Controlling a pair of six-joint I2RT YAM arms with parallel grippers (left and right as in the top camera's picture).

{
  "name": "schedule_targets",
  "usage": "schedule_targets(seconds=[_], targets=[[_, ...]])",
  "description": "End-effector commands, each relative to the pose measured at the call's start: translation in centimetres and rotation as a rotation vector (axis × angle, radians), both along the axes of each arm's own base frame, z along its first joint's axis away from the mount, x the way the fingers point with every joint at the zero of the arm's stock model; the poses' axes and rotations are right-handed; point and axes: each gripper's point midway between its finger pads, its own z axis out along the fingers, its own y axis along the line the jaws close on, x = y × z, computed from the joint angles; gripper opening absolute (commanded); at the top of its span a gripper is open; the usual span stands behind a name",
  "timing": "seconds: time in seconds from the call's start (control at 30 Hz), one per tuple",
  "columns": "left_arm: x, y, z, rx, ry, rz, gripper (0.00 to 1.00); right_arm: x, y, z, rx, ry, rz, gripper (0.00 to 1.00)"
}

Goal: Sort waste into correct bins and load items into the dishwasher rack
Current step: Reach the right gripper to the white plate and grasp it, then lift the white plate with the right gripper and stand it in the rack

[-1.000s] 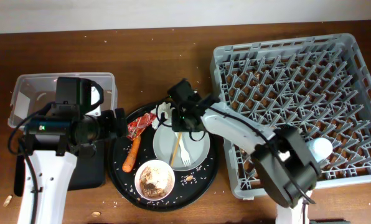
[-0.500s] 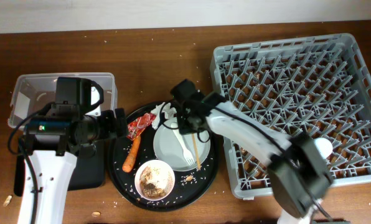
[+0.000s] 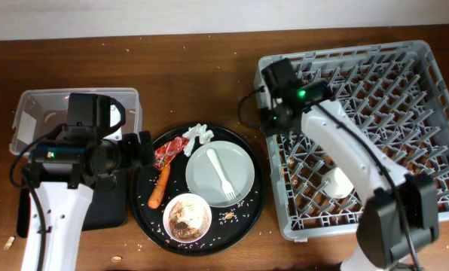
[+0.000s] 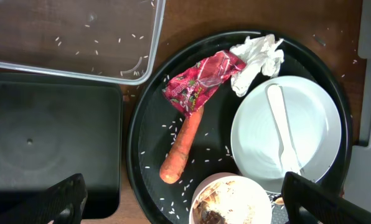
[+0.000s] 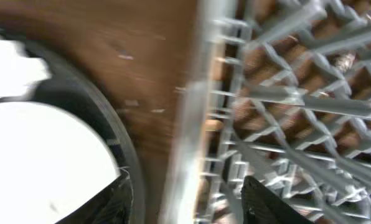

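On the round black tray (image 3: 251, 218) lie a red wrapper (image 3: 168, 153), white tissue (image 3: 198, 134), an orange carrot stick (image 3: 160, 187), a bowl of brown scraps (image 3: 187, 217) and a white plate (image 3: 239, 162) with a white fork (image 3: 221, 175). My left gripper (image 3: 140, 147) is open at the tray's left rim; its view shows wrapper (image 4: 201, 81), carrot (image 4: 180, 146), tissue (image 4: 257, 56), plate (image 4: 310, 124). My right gripper (image 3: 273, 117) hangs over the grey rack's (image 3: 360, 83) left edge, jaws (image 5: 185, 202) apart, view blurred. The wooden stick shows at the rack's left edge.
The clear tub (image 3: 29, 113) and the shallow black tray (image 3: 108, 207) sit left of the round tray, under my left arm. A pale white cup (image 3: 337, 183) stands in the rack. Rice grains are scattered on the tray and in the tub (image 4: 73, 37).
My right gripper has swung from over the plate to the rack's left edge. The wooden stick that lay on the plate is gone from it. The left arm has not moved.
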Motion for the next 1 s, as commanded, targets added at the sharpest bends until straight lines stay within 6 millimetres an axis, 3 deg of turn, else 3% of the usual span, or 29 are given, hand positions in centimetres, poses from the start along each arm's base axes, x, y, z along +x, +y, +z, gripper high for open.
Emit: schedule_targets(seconds=[0.0, 0.07, 0.13, 0.17, 0.27, 0.33, 0.37, 0.4, 0.5, 0.57, 0.63, 0.67, 0.7, 0.73, 0.8, 0.83, 0.9, 0.97], targets=[[-0.1, 0.4, 0.2, 0.007, -0.009, 0.023, 0.99, -4.5, 7.9, 3.2, 0.103, -0.044, 0.109, 0.56], [-0.1, 0.4, 0.2, 0.007, -0.008, 0.023, 0.99, -6.9, 11.2, -1.7, 0.052, 0.074, 0.137, 0.52], [-0.1, 0.4, 0.2, 0.007, -0.008, 0.023, 0.99, -7.7, 12.0, -8.0, 0.018, 0.229, 0.114, 0.45], [-0.1, 0.4, 0.2, 0.007, -0.009, 0.023, 0.99, -8.5, 12.8, -9.8, 0.039, 0.288, 0.134, 0.44], [-0.1, 0.4, 0.2, 0.007, -0.009, 0.023, 0.99, -9.7, 12.8, -12.8, -0.002, 0.361, 0.142, 0.40], [-0.1, 0.4, 0.2, 0.007, -0.008, 0.023, 0.99, -9.8, 12.6, -13.4, -0.014, 0.374, 0.139, 0.17], [-0.1, 0.4, 0.2, 0.007, -0.009, 0.023, 0.99, -9.7, 12.7, -12.8, -0.006, 0.364, 0.140, 0.06], [-0.1, 0.4, 0.2, 0.007, -0.009, 0.023, 1.00, -9.4, 12.8, -11.3, 0.010, 0.335, 0.144, 0.04], [-0.1, 0.4, 0.2, 0.007, -0.009, 0.023, 1.00, -7.0, 11.8, -3.5, 0.051, 0.156, 0.114, 0.04], [-0.1, 0.4, 0.2, 0.007, -0.009, 0.023, 0.99, -5.0, 8.4, 2.6, 0.101, 0.021, 0.031, 0.04], [-0.1, 0.4, 0.2, 0.007, -0.008, 0.023, 0.99, -3.0, 3.8, 6.8, 0.126, -0.087, -0.006, 0.04], [-0.1, 0.4, 0.2, 0.007, -0.009, 0.023, 0.99, -1.6, 0.1, 6.6, 0.056, -0.103, -0.059, 0.04], [-0.1, 0.4, 0.2, 0.007, -0.009, 0.023, 0.99, -1.0, -2.0, 5.7, 0.015, -0.088, -0.111, 0.04], [-0.1, 0.4, 0.2, 0.007, -0.009, 0.023, 0.99, -0.7, -3.4, 3.8, 0.004, -0.032, -0.124, 0.04], [-0.1, 0.4, 0.2, 0.007, -0.009, 0.023, 0.99, -0.9, -4.1, 0.4, -0.031, 0.069, -0.120, 0.08], [-0.1, 0.4, 0.2, 0.007, -0.009, 0.023, 0.99, -1.0, -4.0, 0.1, -0.041, 0.076, -0.117, 0.42], [-0.1, 0.4, 0.2, 0.007, -0.008, 0.023, 0.99, -1.3, -2.8, 2.4, -0.019, 0.029, -0.089, 0.51], [-0.1, 0.4, 0.2, 0.007, -0.008, 0.023, 0.99, -3.7, 1.6, 5.6, 0.051, -0.032, 0.012, 0.52]])
